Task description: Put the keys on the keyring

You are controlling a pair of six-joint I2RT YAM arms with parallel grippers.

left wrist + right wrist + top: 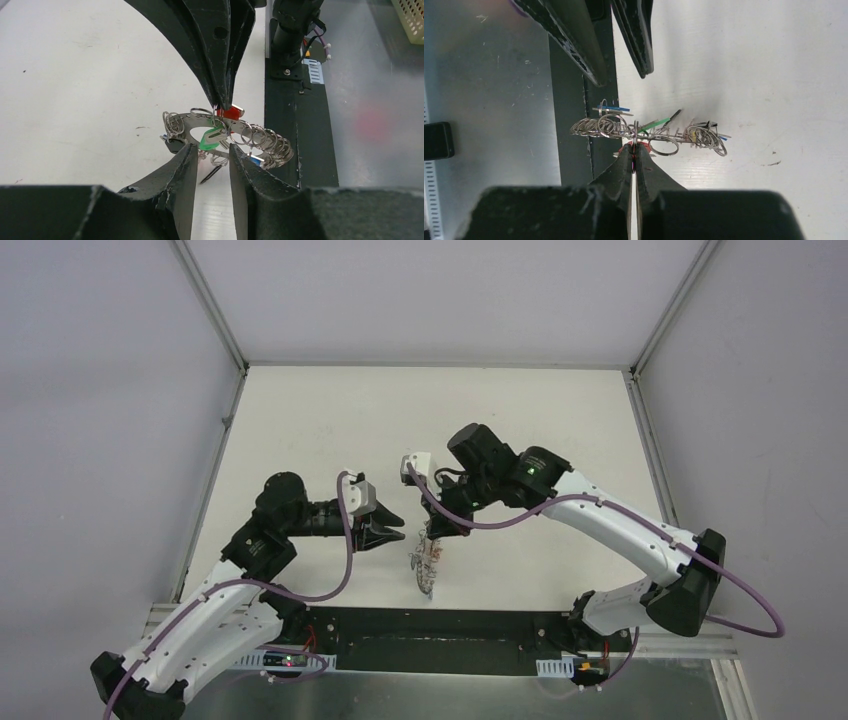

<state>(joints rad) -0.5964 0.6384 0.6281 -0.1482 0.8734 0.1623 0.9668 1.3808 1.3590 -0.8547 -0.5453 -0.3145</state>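
Bright, even light is flooding all three views.
The white table [330,420] is washing out in the top view, with only faint, soft shadows lying on it. In the left wrist view the keyring [240,129] is sitting sharp and glinting at centre, while the fingers [175,185] of the left gripper [212,149] are blurring at 6 o'clock and a pink smear is floating at 3 o'clock.
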